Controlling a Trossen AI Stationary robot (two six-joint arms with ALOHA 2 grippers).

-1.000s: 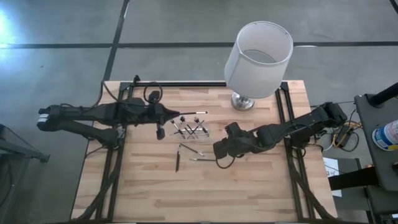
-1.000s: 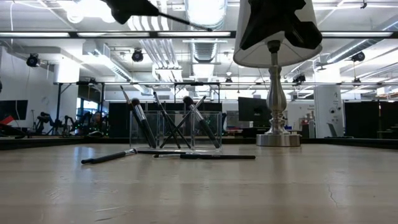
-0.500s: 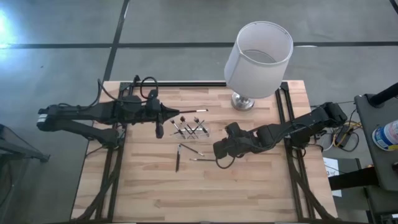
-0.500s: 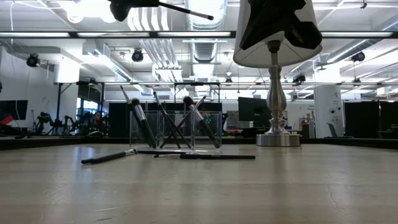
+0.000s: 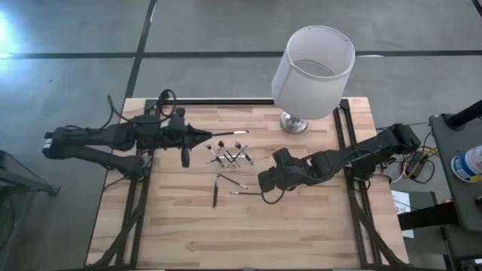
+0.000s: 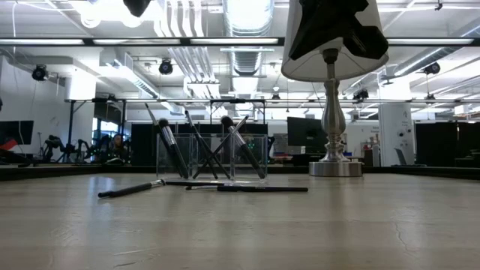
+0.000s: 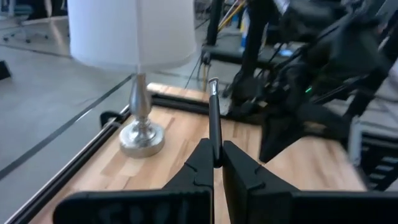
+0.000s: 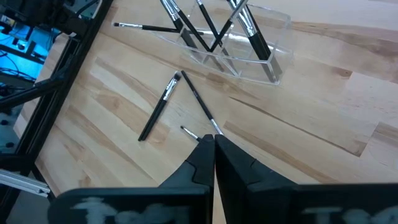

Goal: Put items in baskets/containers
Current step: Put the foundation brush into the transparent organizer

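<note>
loose brushes: three lie flat on the tabletop [image 5: 301,226] mid-area, just on the near side of the tray. One dark-handled brush [image 8: 158,107], one thin brush [image 8: 200,104] crossing beside it, one more [image 6: 247,188] lying crosswise by my right claw.
right claw: my right gripper [image 8: 214,144] hangs well above the middle of the tabletop, tips pressed together, holding nothing; the thin brush's end lies below the tips.
tray: clear plastic tray [image 8: 261,46] stands near the tabletop's centre, toward the far edge. Several brushes [image 6: 214,146] lean crossed inside it, done.
left claw: my left gripper [image 7: 217,152] hangs above the tabletop's left side, level with the tray, pinching one brush [image 7: 214,115] that points right, past the tray's far side.
lamp: white lamp [image 5: 312,64] at the far edge, right of centre, not in play.
progress: I judge over half done. Left: drop the held brush in, then pick up the three loose ones.
</note>
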